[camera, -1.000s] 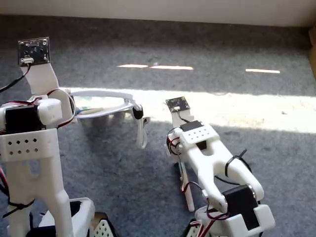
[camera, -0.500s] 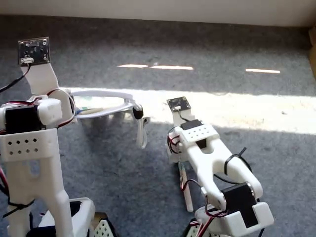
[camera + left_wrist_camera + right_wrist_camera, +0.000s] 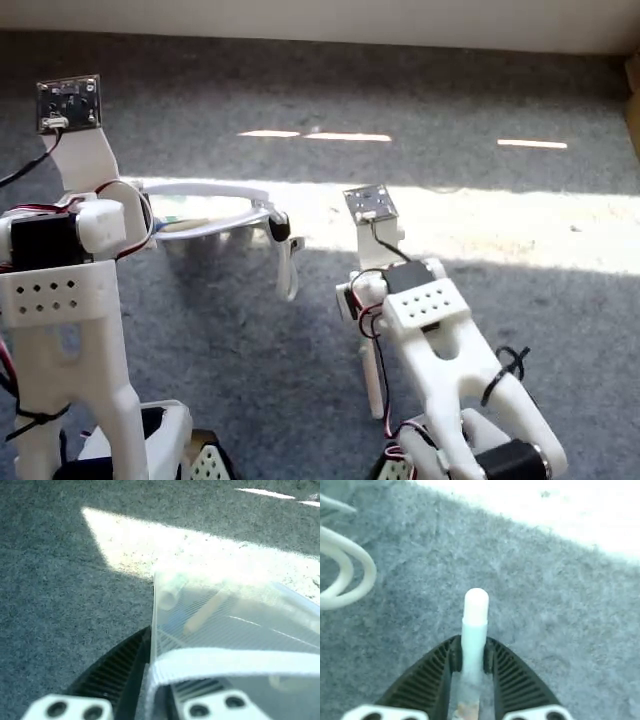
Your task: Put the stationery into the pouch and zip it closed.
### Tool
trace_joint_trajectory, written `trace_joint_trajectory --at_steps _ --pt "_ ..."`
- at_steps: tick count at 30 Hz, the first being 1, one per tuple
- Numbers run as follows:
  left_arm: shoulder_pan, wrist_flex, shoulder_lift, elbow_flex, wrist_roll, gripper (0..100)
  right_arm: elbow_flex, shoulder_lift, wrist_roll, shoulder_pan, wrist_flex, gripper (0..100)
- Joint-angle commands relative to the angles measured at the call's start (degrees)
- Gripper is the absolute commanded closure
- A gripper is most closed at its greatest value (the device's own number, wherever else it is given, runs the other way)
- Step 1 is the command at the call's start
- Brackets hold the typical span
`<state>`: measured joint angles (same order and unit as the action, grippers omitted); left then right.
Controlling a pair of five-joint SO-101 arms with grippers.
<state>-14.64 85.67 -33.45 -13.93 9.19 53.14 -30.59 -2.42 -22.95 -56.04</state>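
A clear pouch (image 3: 213,214) with a white zip rim is held up off the grey carpet, its mouth facing the middle. My left gripper (image 3: 154,677) is shut on the pouch's edge (image 3: 210,630). Inside the pouch lie a tan pencil (image 3: 205,612) and a pale cylinder (image 3: 167,597). The zip's dark pull (image 3: 279,229) and a white strap (image 3: 288,272) hang at the pouch's right end. My right gripper (image 3: 470,652) is shut on a white pen (image 3: 474,620). In the high view the pen (image 3: 374,380) hangs beneath the right arm, to the right of the pouch and nearer the front.
Grey carpet (image 3: 480,110) covers the surface, with a bright sunlit band (image 3: 500,225) across the middle. A white loop (image 3: 347,575) curves in at the edge of the right wrist view. The left arm's tall white base (image 3: 70,340) stands at the front left.
The right arm has lifted and swung its wrist up and farther back with the pen. The left arm and the pouch have kept still.
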Motion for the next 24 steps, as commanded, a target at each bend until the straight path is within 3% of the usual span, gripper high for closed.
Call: trace_joint_trajectory --at_steps 1,8,13,24 --pt "-1.27 0.18 -0.75 0.22 -0.53 99 1.19 -8.84 -0.44 -0.48 -0.48 99.3" --pt "-1.27 0.18 -0.75 0.22 -0.53 99 5.67 -24.04 -0.53 -0.75 -0.40 99.3" --pt "-1.27 0.18 -0.75 0.22 -0.53 99 5.67 -32.04 -5.45 -0.75 -0.40 99.3" --pt "-1.27 -0.18 -0.84 -0.92 -0.53 99 5.14 -37.23 -5.63 -6.46 1.80 99.3"
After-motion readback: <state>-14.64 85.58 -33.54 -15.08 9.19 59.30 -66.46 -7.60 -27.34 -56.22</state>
